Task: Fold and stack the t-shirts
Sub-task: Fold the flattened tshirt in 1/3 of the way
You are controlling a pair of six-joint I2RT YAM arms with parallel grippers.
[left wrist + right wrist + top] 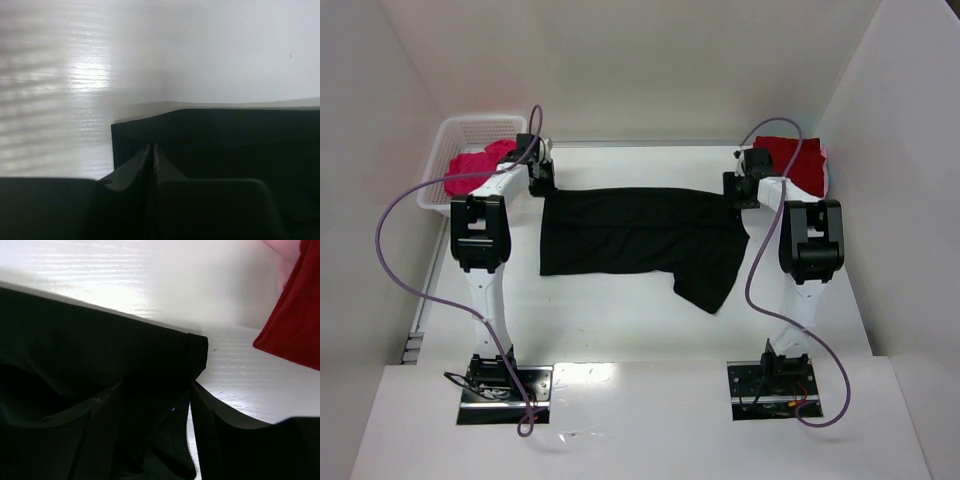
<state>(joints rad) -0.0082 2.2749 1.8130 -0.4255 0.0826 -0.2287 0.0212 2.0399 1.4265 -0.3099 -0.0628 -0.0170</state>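
- Top external view: we've got the black shirt spread out flat-ish in the middle of the table, with one sleeve trailing toward the near right.
- The pink shirt sits bunched up in the basket at the far left. The red shirt is folded at the far right corner.
- The left gripper is down at the black shirt's far left corner. From the left wrist we see its fingers pressed together, pinching the cloth edge, which sits down on the table.
- The right gripper is at the far right corner. From the right wrist we see its fingers spread, with black cloth sagging between them and the red shirt just off to the side.
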